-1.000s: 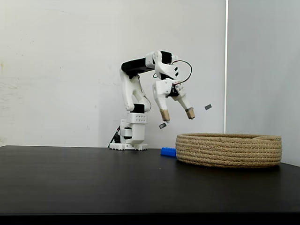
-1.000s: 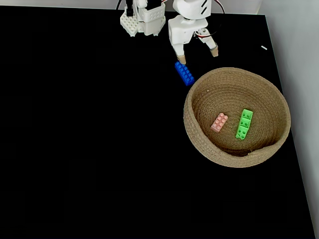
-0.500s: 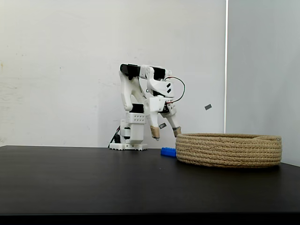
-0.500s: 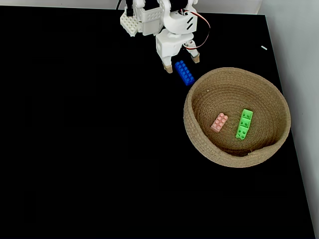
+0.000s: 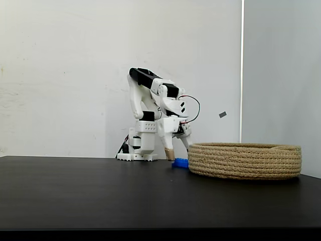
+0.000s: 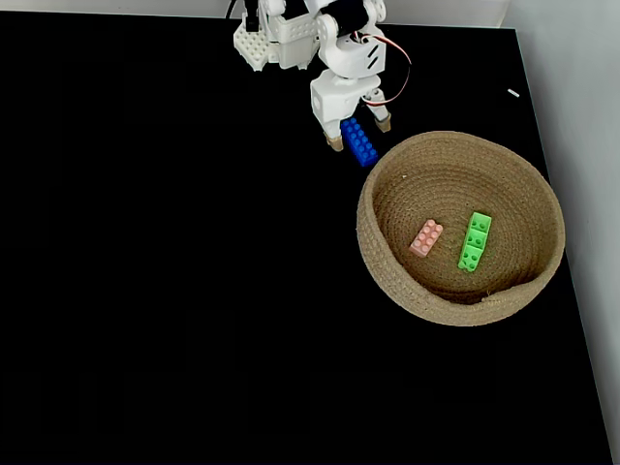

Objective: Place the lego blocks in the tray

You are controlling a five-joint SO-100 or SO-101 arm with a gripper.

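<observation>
Last brick: you have the gripper [image 6: 359,134] low over the blue brick [image 6: 359,143], jaws wide, one finger on each side, nothing held.

The blue brick lies on the black table [image 6: 174,271] just outside the tray [image 6: 387,271]; pink brick [image 6: 425,237] and green brick [image 6: 475,241] sit inside. Next, close squarely on it, lift above the rim [image 5: 246,146], then carry across.

1. The basket [image 5: 246,160] wall is hiding the pink and green bricks in the side fixed view.
2. The gripper [image 6: 359,133] is not covering the blue brick [image 6: 363,148]'s far end from above.
3. The arm's base [image 6: 266,39] is being cut off by the top edge.
</observation>
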